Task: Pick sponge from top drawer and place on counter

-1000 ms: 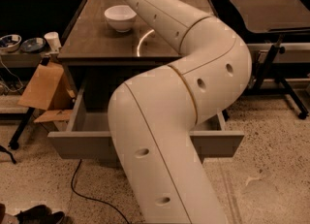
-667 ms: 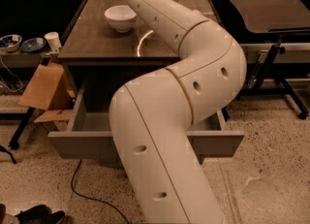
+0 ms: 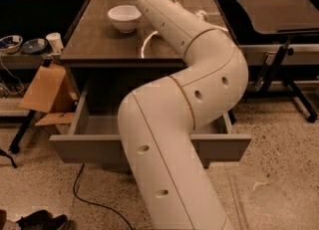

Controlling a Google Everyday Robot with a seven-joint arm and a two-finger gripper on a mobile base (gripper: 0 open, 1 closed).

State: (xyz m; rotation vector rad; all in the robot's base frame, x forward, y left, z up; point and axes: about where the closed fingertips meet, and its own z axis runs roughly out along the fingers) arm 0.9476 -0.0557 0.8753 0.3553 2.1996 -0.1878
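Note:
The top drawer stands pulled open below the counter, and the part of its grey inside that shows is bare. My white arm rises in front of the drawer, bends at the right and reaches up-left over the counter to the picture's top edge. The gripper is at the arm's far end, over the back of the counter, and is hidden behind the arm. The sponge does not show. The arm hides the drawer's middle.
A white bowl sits on the counter's back left, near the pale arc mark. A small pale object lies beside the arm. A cardboard box leans left of the cabinet. A black table stands at the right.
The arm's far end has shifted slightly right and nearer the counter's front. The drawer and bowl have not moved.

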